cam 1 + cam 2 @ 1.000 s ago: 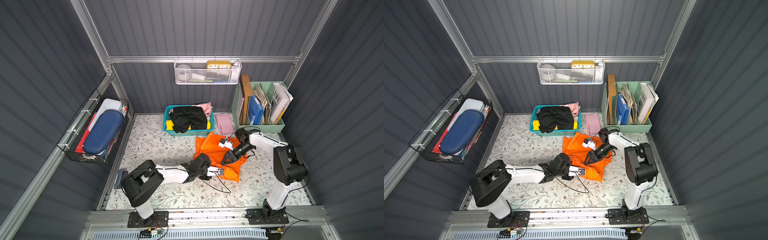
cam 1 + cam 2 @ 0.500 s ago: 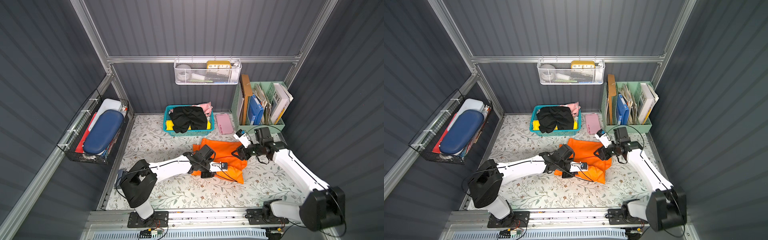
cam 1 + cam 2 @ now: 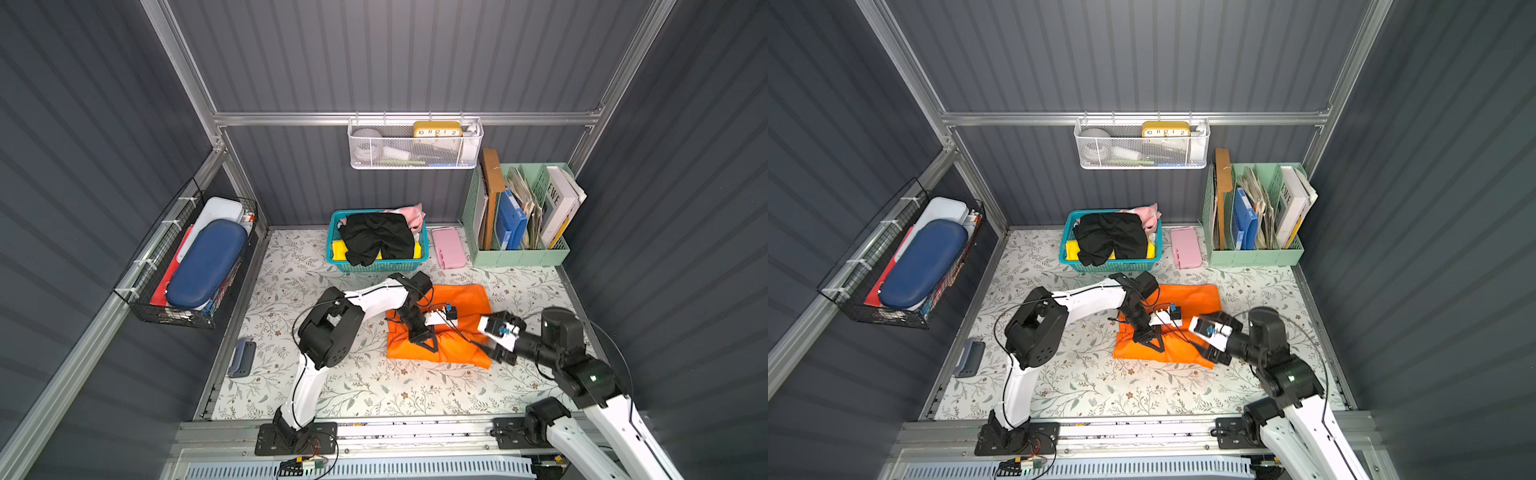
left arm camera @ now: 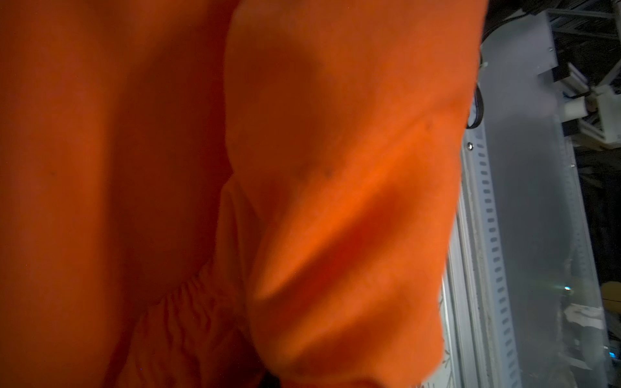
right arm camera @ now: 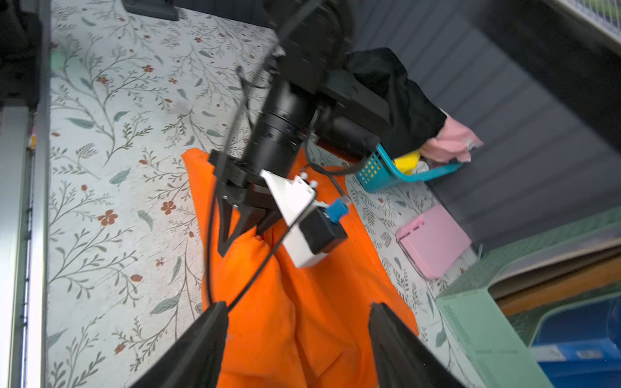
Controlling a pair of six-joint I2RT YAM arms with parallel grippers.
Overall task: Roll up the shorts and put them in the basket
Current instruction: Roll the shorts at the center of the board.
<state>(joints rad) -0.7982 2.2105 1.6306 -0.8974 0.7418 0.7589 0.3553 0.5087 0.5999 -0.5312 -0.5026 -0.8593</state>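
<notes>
Orange shorts (image 3: 465,297) lie only partly rolled; black shorts (image 3: 376,239) wait in the basket (image 3: 374,266). Left gripper (image 5: 232,240) pinches orange cloth, right gripper (image 5: 297,307) stands released.

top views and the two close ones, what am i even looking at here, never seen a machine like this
It's a robot: a left arm and a right arm bolted at the front of the table, each ending in a two-fingered gripper. The two wide pictures come from one camera pair overhead; the close ones come from a camera on each wrist. The orange shorts lie on the table; black shorts sit in a basket at the back. The left gripper is shut on a bunch of the orange shorts, so its wrist picture is nearly all orange. The right gripper is partly open well above the shorts, holding nothing.
</notes>
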